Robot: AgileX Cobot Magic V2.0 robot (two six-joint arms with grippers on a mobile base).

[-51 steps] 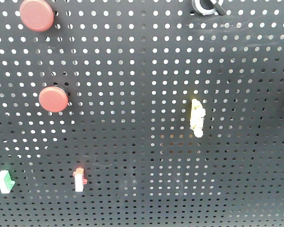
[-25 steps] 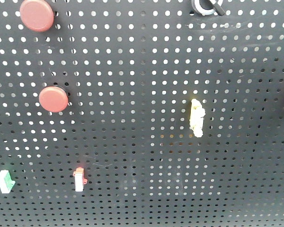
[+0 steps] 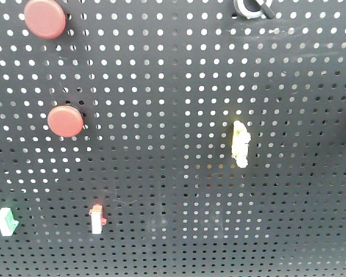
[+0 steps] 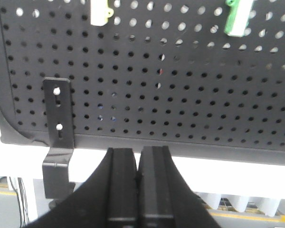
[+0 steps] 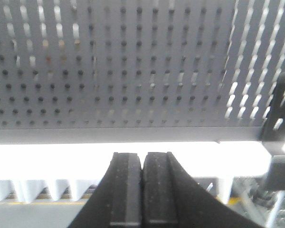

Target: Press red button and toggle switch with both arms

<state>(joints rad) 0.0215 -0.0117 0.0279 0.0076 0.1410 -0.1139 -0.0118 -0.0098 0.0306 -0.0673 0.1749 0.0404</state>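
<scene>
A dark perforated board fills the front view, daylight showing through its holes, held by a black bracket

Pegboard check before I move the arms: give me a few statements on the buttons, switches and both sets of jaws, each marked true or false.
1. Two red buttons, upper red button and lower red button, sit on the pegboard's left side. True.
2. The left gripper has its jaws wide open. False: they are shut, holding nothing.
3. The right gripper is pressing a red button. False: its shut jaws are below the board's edge.
4. The yellow switch is right of the lower red button. True.
</scene>
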